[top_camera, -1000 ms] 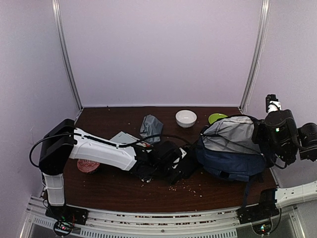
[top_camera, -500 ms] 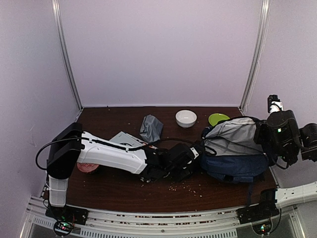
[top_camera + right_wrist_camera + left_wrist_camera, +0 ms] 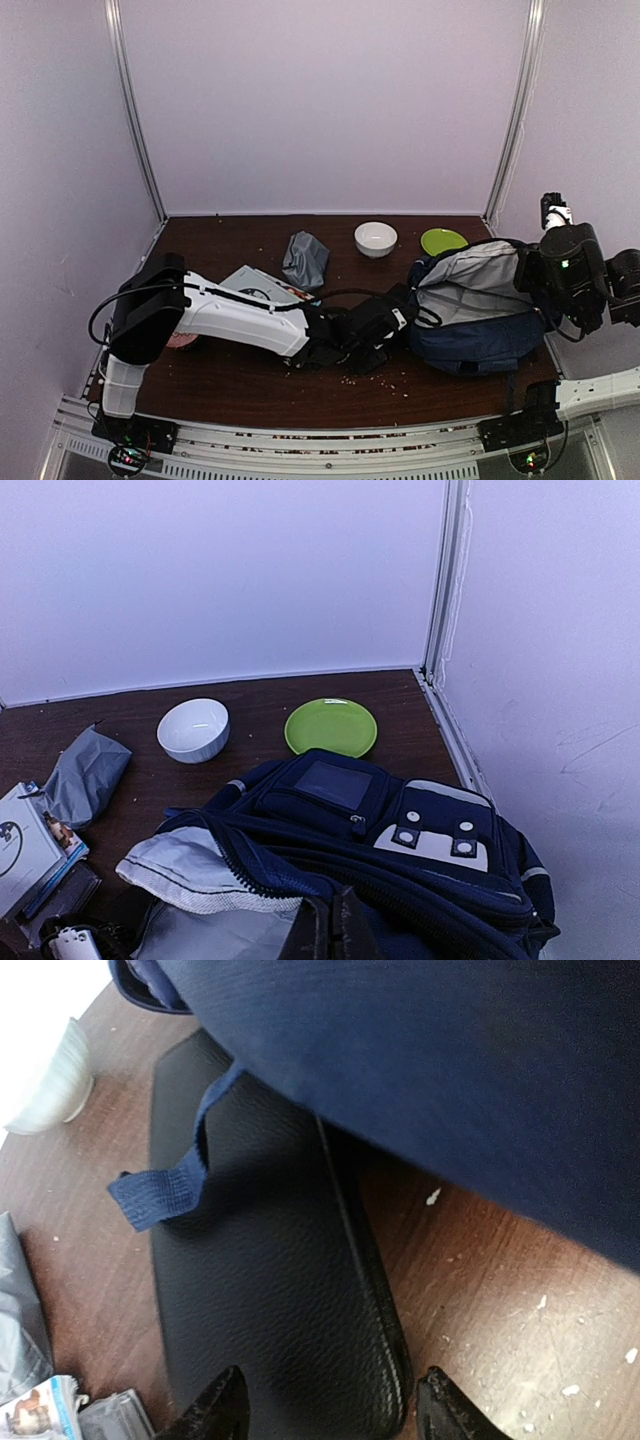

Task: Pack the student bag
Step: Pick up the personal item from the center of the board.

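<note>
The navy student bag (image 3: 470,325) lies at the right of the table, its grey-lined mouth facing left. It also shows in the right wrist view (image 3: 400,820) and fills the top of the left wrist view (image 3: 450,1080). My right gripper (image 3: 530,272) is shut on the bag's upper rim and holds the mouth open; its fingers (image 3: 340,930) pinch the fabric. My left gripper (image 3: 392,325) is at the bag's mouth. Its fingertips (image 3: 335,1415) straddle a black leather case (image 3: 260,1280), whose far end lies under the bag's edge and a blue strap (image 3: 170,1185).
A white bowl (image 3: 375,238) and a green plate (image 3: 443,240) stand at the back. A grey pouch (image 3: 305,258) and a booklet (image 3: 255,283) lie behind my left arm. A pink disc (image 3: 180,338) lies at the left. Crumbs (image 3: 378,378) dot the table in front.
My left arm has moved a little to the right; the black case already lay by the bag's mouth. The bag has shifted slightly right. My right gripper has kept its hold.
</note>
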Controlling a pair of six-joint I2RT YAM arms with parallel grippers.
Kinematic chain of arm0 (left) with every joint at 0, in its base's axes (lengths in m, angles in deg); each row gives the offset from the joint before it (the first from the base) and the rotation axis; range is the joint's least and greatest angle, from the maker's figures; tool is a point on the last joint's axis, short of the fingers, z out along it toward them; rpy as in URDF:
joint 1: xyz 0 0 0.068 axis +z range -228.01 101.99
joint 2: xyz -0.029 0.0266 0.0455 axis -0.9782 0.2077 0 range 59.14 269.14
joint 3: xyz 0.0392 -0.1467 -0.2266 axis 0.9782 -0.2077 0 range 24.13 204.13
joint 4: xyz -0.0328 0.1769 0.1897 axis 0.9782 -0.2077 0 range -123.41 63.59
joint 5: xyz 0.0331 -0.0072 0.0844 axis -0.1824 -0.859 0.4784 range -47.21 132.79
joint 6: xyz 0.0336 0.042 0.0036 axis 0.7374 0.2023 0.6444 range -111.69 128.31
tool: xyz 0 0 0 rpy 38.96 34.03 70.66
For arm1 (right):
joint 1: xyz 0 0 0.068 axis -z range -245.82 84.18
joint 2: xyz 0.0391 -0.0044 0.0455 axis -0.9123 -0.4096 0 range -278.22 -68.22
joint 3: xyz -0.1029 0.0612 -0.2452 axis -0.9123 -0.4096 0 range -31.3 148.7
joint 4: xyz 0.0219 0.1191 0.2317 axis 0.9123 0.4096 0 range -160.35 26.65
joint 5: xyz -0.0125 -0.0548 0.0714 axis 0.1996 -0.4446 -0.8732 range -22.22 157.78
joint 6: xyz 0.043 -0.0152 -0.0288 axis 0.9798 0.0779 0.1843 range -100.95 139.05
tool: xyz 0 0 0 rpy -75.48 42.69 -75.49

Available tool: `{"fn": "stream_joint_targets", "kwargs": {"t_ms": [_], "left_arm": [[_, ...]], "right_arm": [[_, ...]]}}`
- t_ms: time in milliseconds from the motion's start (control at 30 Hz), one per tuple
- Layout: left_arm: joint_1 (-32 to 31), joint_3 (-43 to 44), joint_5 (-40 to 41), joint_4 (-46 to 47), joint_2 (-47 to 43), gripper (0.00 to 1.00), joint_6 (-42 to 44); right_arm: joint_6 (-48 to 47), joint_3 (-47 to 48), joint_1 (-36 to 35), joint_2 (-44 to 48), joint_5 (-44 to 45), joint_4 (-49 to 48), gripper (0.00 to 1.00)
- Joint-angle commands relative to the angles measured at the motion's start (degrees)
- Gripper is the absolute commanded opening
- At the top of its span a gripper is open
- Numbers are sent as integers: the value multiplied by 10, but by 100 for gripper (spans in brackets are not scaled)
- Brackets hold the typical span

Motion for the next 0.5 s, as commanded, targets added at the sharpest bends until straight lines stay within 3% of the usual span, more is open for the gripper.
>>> {"fn": "stream_joint_targets", "kwargs": {"t_ms": [0,133,233,300,467], "left_arm": [[-2,20,-1,-4,30,98,7],[-2,32,42,-28,48,96,-6],[3,33,77,-40,48,84,-21],[6,22,95,-39,38,69,-27],[7,-20,143,-29,-10,21,-28]], "right_arm": [[17,4,4,10,36,-31,0],[16,5,4,10,36,-30,0],[16,6,4,11,34,-31,0],[15,6,4,11,32,-33,0],[14,1,4,12,25,-41,0]]}}
